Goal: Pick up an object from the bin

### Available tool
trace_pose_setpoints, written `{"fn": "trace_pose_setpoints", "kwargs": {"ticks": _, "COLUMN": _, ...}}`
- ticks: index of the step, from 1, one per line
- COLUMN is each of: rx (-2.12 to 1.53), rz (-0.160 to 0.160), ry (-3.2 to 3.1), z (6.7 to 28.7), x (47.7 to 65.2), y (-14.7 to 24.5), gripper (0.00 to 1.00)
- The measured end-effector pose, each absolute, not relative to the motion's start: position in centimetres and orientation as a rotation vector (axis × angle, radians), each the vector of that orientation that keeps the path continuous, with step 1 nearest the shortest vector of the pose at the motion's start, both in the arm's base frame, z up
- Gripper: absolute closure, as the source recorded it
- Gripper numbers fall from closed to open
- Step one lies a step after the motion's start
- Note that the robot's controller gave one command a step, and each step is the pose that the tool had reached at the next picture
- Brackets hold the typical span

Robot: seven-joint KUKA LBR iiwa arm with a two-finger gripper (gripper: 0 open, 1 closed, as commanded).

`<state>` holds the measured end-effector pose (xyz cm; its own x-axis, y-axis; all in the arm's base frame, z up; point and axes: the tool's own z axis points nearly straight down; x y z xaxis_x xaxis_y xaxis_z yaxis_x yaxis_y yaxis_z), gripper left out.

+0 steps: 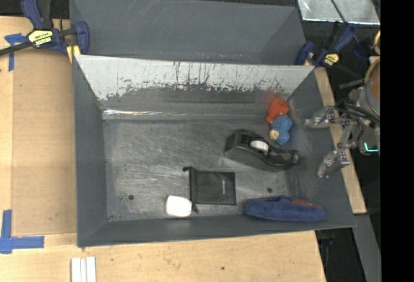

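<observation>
Tool (318,146), seemingly spread and empty though hard to read, hangs just right of the black tape dispenser (259,148), over the bin's sloped wall (331,191); dropping here, I judge, it could scrape that wall or nudge the dispenser's tail away.

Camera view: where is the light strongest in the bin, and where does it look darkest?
In the camera view, the bin's back wall catches the strongest light and looks pale; the floor has a faint sheen on its left part; the floor around the black tape dispenser looks darkest.
</observation>
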<state>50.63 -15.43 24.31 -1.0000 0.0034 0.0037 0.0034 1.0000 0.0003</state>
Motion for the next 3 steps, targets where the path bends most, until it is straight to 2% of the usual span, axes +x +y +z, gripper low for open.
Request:
{"fn": "trace_pose_setpoints", "kwargs": {"ticks": 1, "rx": 0.31, "rz": 0.005, "ry": -3.139, "z": 10.5, "x": 56.7, "y": -9.5, "gripper": 0.0}}
{"fn": "trace_pose_setpoints", "kwargs": {"ticks": 2, "rx": 0.311, "rz": 0.004, "ry": -3.139, "z": 10.8, "x": 56.6, "y": -9.4, "gripper": 1.0}}
{"fn": "trace_pose_setpoints", "kwargs": {"ticks": 3, "rx": 0.341, "rz": 0.006, "ry": -3.136, "z": 25.5, "x": 56.4, "y": -10.0, "gripper": 1.0}}
